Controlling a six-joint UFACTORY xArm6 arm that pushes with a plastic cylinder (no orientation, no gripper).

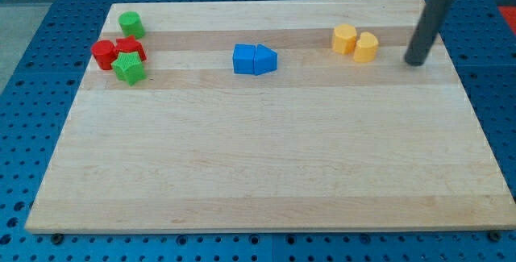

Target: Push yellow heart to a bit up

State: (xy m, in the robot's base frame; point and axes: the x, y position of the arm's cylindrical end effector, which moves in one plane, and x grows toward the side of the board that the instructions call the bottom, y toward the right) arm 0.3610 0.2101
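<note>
On the worktop (266,173): two yellow, two blue, two red, two green blocks. The yellow heart (366,47) lies near my tip (415,62), at its ten o'clock; the tip touches nothing and there is no claw.

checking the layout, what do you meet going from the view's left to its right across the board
red and green cluster → blue pair → left yellow block → right yellow block → my tip, apart from the yellow blocks.
</note>
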